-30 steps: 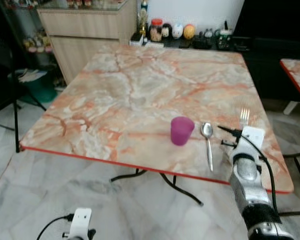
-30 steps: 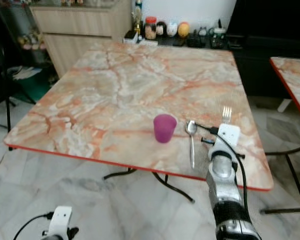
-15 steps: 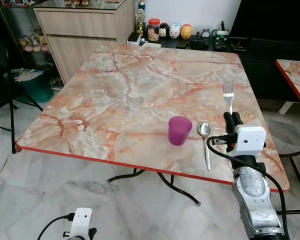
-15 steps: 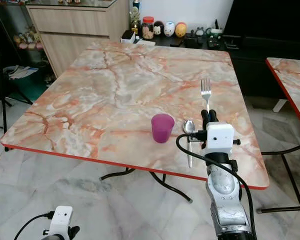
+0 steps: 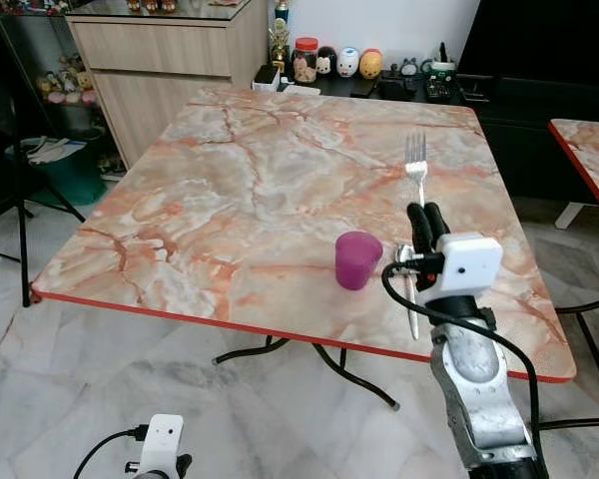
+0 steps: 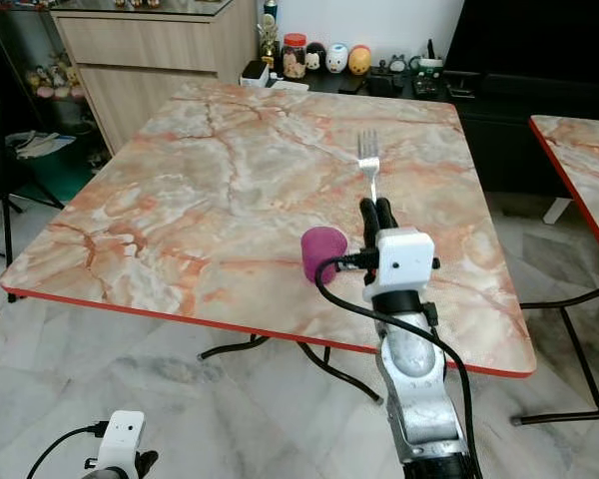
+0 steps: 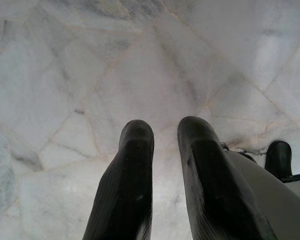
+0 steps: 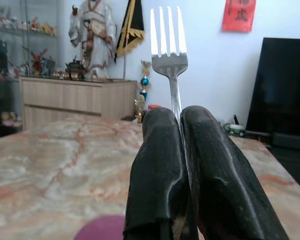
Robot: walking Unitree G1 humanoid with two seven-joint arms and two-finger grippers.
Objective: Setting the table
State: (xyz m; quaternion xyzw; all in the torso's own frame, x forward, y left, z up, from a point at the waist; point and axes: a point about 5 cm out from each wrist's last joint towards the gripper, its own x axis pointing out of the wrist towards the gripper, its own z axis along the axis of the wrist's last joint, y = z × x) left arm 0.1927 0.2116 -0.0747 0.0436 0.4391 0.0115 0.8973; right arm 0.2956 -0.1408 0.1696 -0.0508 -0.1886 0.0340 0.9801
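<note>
Your worktop (image 5: 260, 180), a marble-patterned square with a red edge, filled the centre of the left eye frame, standing on a pale marble floor (image 5: 100, 399). A wooden cabinet (image 5: 160, 60) sat at upper left, with a row of jars and figurines (image 5: 339, 62) at top centre behind the worktop's far edge.

Your right arm (image 5: 474, 389) rose from the lower right of the frame. Its right gripper (image 5: 426, 222) was closed on the fork (image 5: 416, 160), fingers pinched tight on the handle, tines pointing up, the fork held clear above the worktop right of centre. In the right wrist frame the fork's head stood above the two black fingertips (image 8: 162, 150).

The purple cup (image 5: 357, 259) stood upright on the worktop, just left of the gripper in the frame. The spoon (image 5: 411, 314) lay beside the cup, partly hidden behind the gripper.

Your left gripper (image 7: 165, 145) hung low over the floor, fingers narrowly parted, holding nothing.
</note>
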